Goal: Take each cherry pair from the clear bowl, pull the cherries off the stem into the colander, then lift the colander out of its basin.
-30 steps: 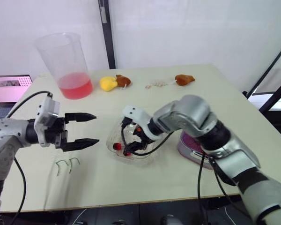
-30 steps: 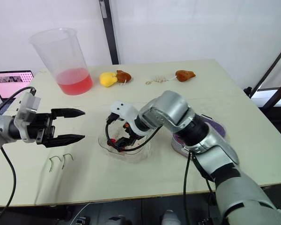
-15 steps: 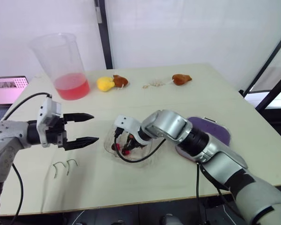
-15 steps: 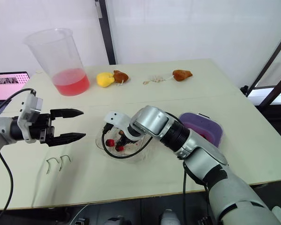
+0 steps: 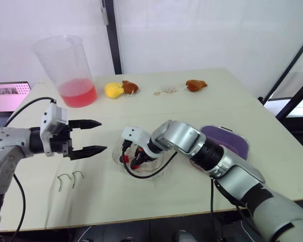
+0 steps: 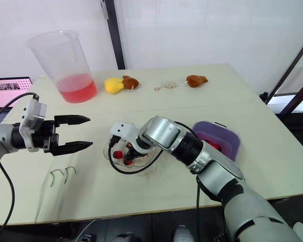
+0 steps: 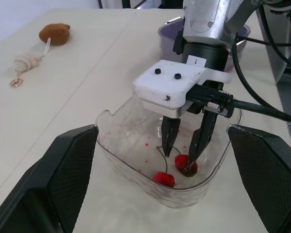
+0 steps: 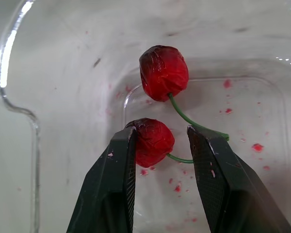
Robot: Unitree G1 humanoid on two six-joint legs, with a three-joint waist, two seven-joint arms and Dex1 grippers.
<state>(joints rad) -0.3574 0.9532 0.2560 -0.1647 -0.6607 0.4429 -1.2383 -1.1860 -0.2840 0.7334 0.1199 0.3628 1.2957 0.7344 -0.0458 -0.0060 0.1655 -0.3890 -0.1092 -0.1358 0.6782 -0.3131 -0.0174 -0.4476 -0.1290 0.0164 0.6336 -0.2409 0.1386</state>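
- The right gripper (image 7: 180, 156) points down at a slant into the clear bowl (image 7: 111, 141), which sits at the middle of the bench (image 5: 202, 106). Its two black fingers are parted and stand astride one cherry of the cherry pair (image 8: 163, 73). It grips nothing yet.
- In the right wrist view, one finger lies close against that cherry's side. The other finger stands off with a gap beside it, and the green stem (image 8: 182, 114) runs behind it.
- We judge the step in hand to be the pick from the bowl.
- To do it well, we would squeeze slowly and lightly, because the fruit looks soft.
- We would then lift straight up, so the second cherry trails by its stem and clears the bowl's wall.
- The right arm reaches in from 4 o'clock of the bowl. Its forearm is low over the bench and its wrist is bent down.
- The left gripper (image 5: 102, 135) hovers at 9 o'clock of the bowl. Its fingers are spread wide, empty, and aimed level toward the bowl, which looks well placed to take the stem's other end.
- The purple colander (image 6: 224, 135) waits at 3 o'clock of the bowl, partly behind the right arm.
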